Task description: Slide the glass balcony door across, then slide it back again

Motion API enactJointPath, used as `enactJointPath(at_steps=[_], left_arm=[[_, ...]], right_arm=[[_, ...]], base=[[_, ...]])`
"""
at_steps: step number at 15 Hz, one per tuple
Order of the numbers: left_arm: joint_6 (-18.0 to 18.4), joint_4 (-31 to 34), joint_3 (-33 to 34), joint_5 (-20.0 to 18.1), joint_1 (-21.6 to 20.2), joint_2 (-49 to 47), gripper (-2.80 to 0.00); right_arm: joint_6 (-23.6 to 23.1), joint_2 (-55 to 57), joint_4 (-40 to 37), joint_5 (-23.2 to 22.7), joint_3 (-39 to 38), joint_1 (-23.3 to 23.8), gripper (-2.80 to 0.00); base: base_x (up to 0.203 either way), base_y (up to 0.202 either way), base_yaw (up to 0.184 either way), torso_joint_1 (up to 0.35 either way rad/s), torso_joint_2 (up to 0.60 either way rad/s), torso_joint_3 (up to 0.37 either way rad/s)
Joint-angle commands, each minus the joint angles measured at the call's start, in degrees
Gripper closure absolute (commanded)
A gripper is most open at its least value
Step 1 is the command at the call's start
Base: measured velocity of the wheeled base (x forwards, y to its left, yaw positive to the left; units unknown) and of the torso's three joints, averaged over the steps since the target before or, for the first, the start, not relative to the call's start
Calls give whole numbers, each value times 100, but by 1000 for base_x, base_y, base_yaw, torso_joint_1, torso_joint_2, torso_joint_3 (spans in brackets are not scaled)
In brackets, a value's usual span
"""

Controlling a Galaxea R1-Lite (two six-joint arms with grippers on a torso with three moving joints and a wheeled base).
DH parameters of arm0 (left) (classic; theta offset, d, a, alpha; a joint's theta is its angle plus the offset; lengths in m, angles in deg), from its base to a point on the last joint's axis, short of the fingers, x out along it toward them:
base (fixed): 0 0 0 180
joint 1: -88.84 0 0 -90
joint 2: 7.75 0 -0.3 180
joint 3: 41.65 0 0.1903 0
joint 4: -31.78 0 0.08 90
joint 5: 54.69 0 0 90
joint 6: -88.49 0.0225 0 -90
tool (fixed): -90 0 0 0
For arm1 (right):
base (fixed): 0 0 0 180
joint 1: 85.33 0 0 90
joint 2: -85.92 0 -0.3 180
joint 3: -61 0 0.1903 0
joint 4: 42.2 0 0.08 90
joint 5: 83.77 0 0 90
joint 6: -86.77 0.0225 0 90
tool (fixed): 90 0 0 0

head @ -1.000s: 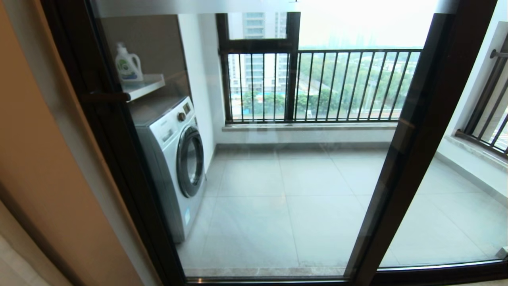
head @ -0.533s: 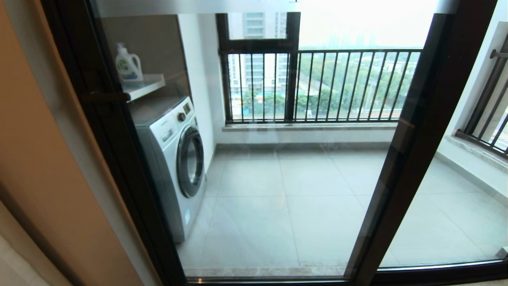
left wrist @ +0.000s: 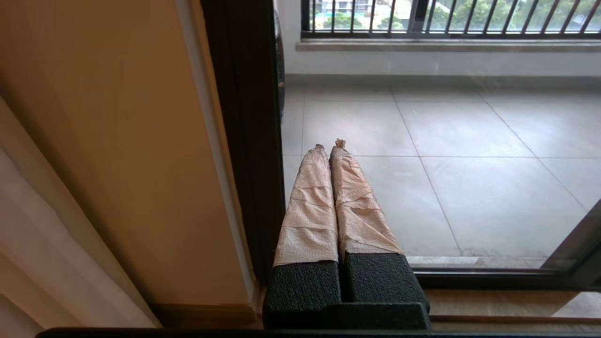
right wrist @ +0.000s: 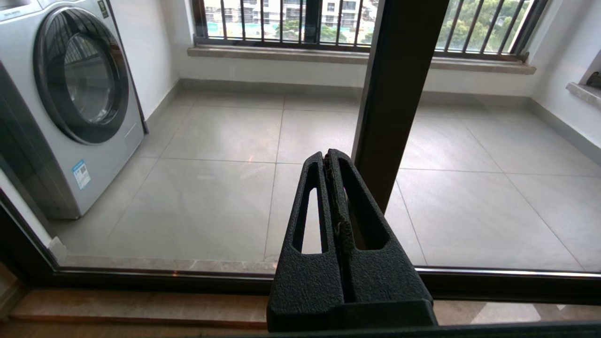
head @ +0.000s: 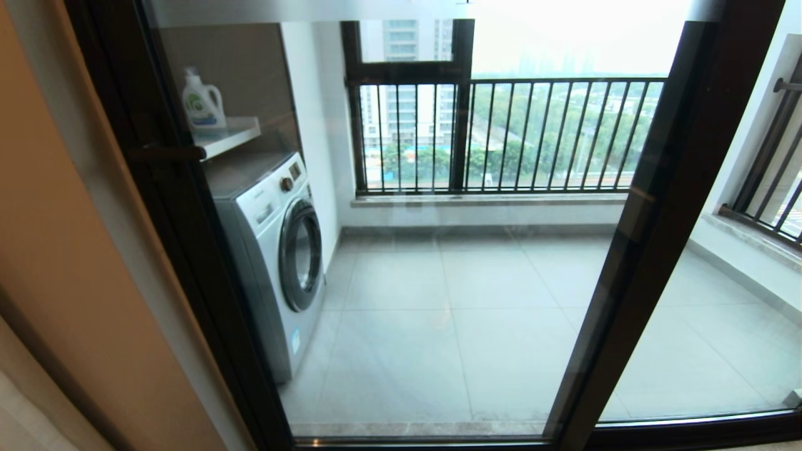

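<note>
The glass balcony door (head: 438, 282) fills the head view and stands against the wall at the left. Its short dark bar handle (head: 166, 152) sits on the left upright (head: 188, 263), and a frosted band (head: 301, 9) runs along the top. Neither gripper shows in the head view. In the left wrist view my left gripper (left wrist: 331, 144), with tape-wrapped fingers (left wrist: 310, 202), is shut and empty, low beside that upright (left wrist: 244, 141). In the right wrist view my right gripper (right wrist: 328, 155) is shut and empty, low in front of the glass near the door's right upright (right wrist: 399, 70).
Behind the glass stand a washing machine (head: 276, 250), a detergent bottle (head: 202, 103) on a shelf (head: 235, 133) and a window with black railing bars (head: 532, 134). A second glass panel (head: 720, 326) is at the right. A beige wall (head: 56, 250) and a curtain (left wrist: 47, 258) are at the left.
</note>
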Motion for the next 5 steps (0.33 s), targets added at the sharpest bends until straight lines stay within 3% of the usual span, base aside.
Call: enactJointPath(at_steps=[1,5], left_arm=[[2,2,0,-2,0,-11,0],[2,2,0,-2,0,-11,0]], right_arm=[[89,5,7,50,-70,-1,0],[146,5,16,59,-70,-1,0]], base=[[0,0,0,0,0,0],[0,0,0,0,0,0]])
